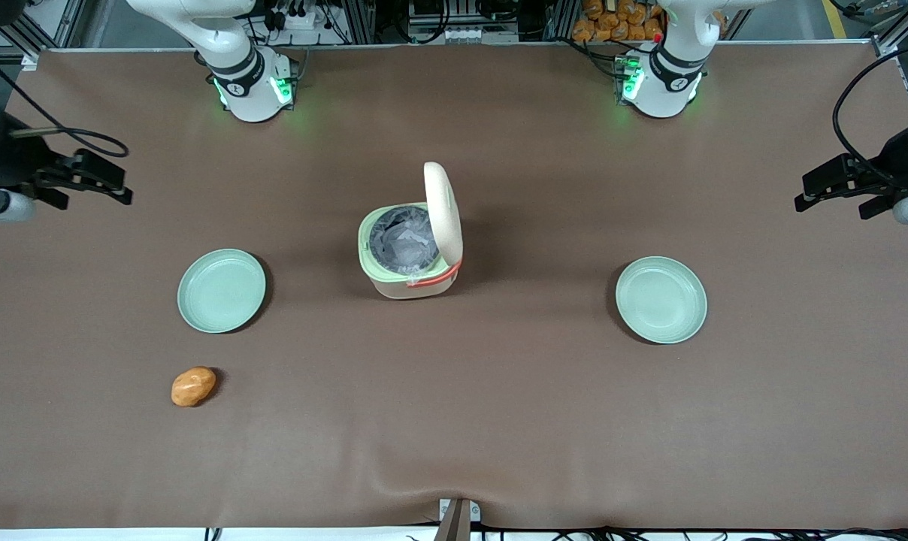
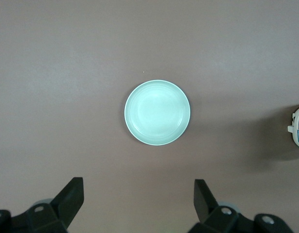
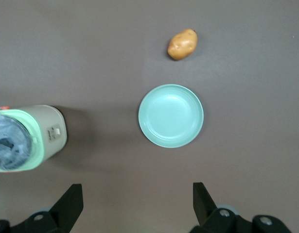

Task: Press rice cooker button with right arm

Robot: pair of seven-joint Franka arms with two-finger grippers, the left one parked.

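I see a potato (image 1: pixel 193 386) nearest the table's (image 1: pixel 499 421) front edge, a green plate (image 1: pixel 222 291) just past it. Rice cooker (image 1: pixel 409 252) sits mid-table, lid up. My gripper (image 3: pixel 137 206) hangs spread wide, high over the working arm's end, holding nothing.

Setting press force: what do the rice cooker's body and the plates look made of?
Rice cooker: likely matte cream plastic, soft sheen, moulded rounded corners. Both plates: glossy pale green, ceramic or melamine, unclear which. Pincer open, high above the table's working-arm end.
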